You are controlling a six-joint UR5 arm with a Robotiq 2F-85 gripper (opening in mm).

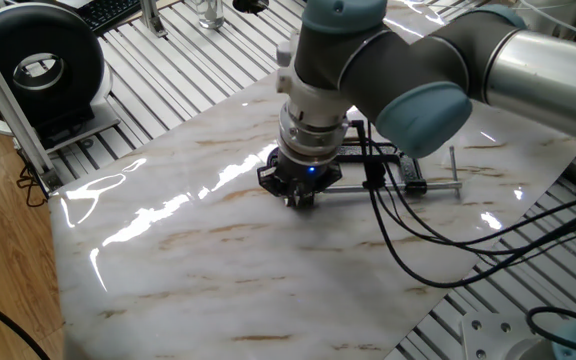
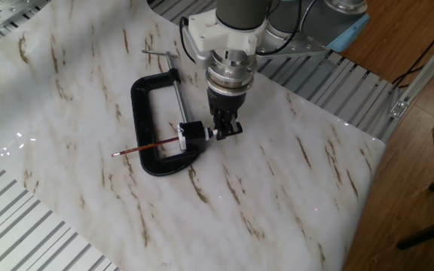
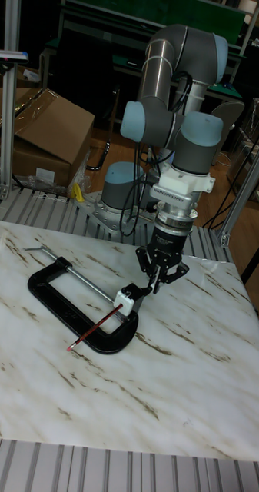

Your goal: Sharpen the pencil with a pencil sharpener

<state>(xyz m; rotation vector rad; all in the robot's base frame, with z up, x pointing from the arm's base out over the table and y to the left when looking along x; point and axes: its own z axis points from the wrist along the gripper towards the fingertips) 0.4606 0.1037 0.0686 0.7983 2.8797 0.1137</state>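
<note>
The pencil [image 2: 145, 146] is a thin dark-red stick lying across the lower jaw of a black C-clamp [image 2: 138, 113]. Its far end goes into the pencil sharpener [image 2: 191, 134], a small black block with a white tip. My gripper [image 2: 221, 132] points straight down at the sharpener's black end, with its fingers closed at that end. The tall fixed view shows the same: pencil [image 3: 94, 326], sharpener [image 3: 130, 299], gripper [image 3: 153, 287]. In one fixed view my gripper [image 1: 301, 197] hides the sharpener and the pencil.
The clamp's silver screw rod [image 1: 438, 185] runs behind the gripper. Arm cables [image 1: 438, 250] hang over the marble board. A black round device [image 1: 38, 65] stands off the board's corner. Cardboard boxes [image 3: 44, 131] lie behind the table.
</note>
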